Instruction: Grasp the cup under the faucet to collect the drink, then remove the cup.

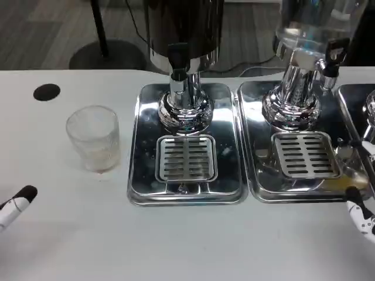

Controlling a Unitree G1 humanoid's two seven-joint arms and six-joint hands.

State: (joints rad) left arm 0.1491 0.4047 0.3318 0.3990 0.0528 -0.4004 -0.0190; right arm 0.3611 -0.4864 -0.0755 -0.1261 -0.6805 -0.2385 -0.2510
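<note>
One cup stands upright on the table, well to the left of the left tray and clear of it, not under the faucet. Its long axis is vertical. It looks clear and ribbed, with perhaps a pale trace at the bottom.

From the cup, the left hand lies down and to the left, near the table's edge; only a black-tipped finger shows, so I cannot tell whether it is spread or curled. The right hand sits far off, beyond the right tray, its state equally unclear. I judge the left hand the nearer by far.

No brand, label or writing is readable anywhere.
</note>
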